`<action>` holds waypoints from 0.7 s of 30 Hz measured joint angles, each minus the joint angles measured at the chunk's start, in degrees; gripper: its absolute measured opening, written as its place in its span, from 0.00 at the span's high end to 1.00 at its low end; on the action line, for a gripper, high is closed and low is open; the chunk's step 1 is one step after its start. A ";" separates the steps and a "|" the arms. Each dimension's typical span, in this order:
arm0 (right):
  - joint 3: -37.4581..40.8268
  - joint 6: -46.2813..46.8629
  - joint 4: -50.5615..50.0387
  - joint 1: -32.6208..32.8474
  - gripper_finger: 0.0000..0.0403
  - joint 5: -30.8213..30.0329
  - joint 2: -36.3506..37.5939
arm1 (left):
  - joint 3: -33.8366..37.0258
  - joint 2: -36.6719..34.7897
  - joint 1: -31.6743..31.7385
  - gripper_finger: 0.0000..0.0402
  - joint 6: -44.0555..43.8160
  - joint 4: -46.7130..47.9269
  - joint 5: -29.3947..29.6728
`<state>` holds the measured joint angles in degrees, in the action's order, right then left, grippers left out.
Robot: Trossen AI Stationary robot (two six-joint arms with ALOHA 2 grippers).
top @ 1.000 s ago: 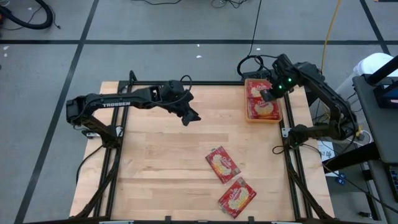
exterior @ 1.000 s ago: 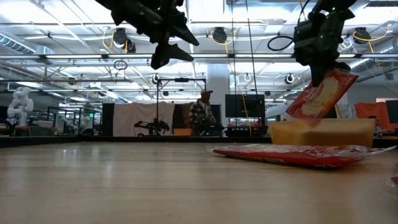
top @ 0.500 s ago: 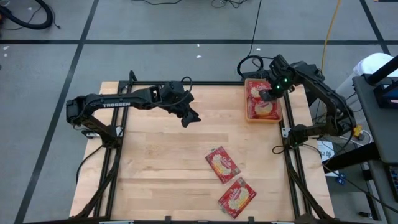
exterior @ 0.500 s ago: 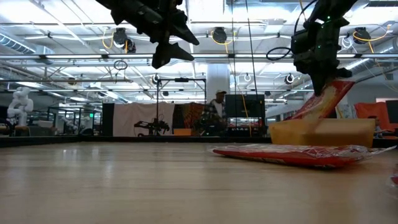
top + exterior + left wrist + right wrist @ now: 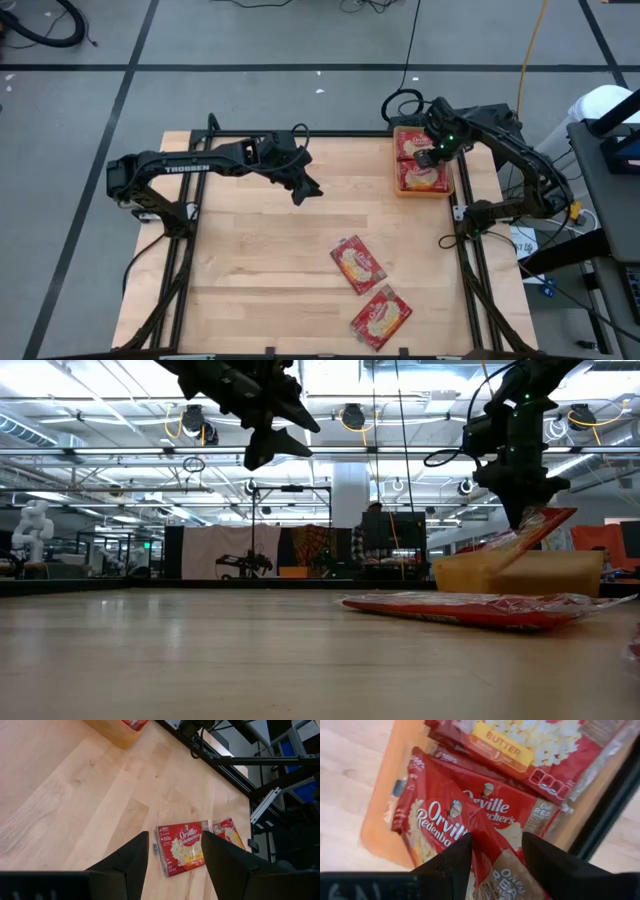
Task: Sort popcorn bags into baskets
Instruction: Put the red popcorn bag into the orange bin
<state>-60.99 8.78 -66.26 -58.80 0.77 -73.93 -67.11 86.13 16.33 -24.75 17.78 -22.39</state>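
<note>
- popcorn bag [image 5: 535, 528] in the right gripper [image 5: 432, 152] is now tipping lower into the orange basket [image 5: 402, 186] at about 1 o'clock on the table; a second ago it was standing steeper and higher above the rim.
- the fingers are letting go of its upper end, with its lower end already hidden behind the basket wall, so this drop looks nearly done and the release is under way.
- its long axis is slanting, top corner pointing up and toward 3 o'clock in the low view.
- other bags [image 5: 515, 750] are lying flat in the basket beneath it.
- two loose bags are waiting on the wood: one [image 5: 358, 265] near 5 o'clock, long axis running 11 to 5, and another [image 5: 381, 317] just beyond it, running 1 to 7.
- the left gripper [image 5: 306, 188] is hovering, unmoved, around 11 o'clock, fingers spread and holding nothing.
</note>
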 joint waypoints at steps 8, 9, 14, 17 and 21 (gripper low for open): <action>-0.32 3.00 1.38 1.55 0.51 -4.17 -0.02 | 0.00 0.00 -0.05 0.54 0.26 1.54 0.02; -0.64 3.09 1.12 1.55 0.50 -4.38 0.01 | 0.00 0.00 -0.06 0.54 0.30 2.07 0.02; -2.31 6.69 1.76 2.00 0.46 -6.13 1.27 | 0.00 0.00 -0.09 0.54 0.28 5.13 0.02; -3.89 7.34 1.69 2.59 0.46 -6.79 2.03 | 0.00 0.00 -0.52 0.54 0.31 7.59 0.13; -6.78 9.34 2.02 4.42 0.46 -6.17 3.04 | 0.00 0.00 -1.72 0.54 0.55 9.67 2.19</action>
<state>-67.77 18.12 -64.24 -54.38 -5.40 -70.89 -67.11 86.13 14.61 -24.21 27.45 -20.20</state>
